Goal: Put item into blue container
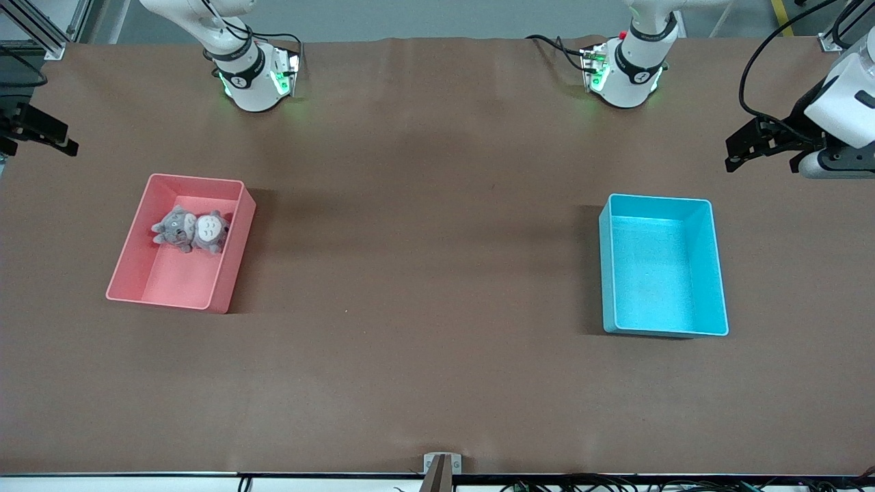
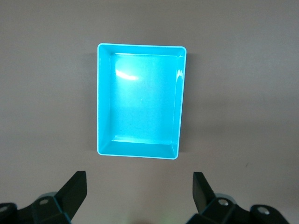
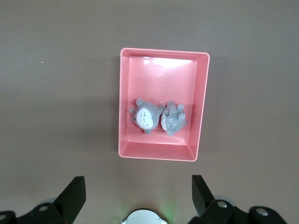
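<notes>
On the desk, the blue container is noted empty near the left arm's end, two plush toys remain in the pink bin, and left pincer and right pincer are held wide open, empty; nothing transferred yet.

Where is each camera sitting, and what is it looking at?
Front view: high across the table, facing both arm bases; left gripper and right gripper wait raised at the table's ends.
Left wrist view: looks straight down on the empty light blue rectangular plastic bin, its own open fingertips showing.
Right wrist view: looks straight down on the pink rectangular plastic bin holding two grey plush toys, open fingertips showing.
Shared: the front view shows both bins too.
</notes>
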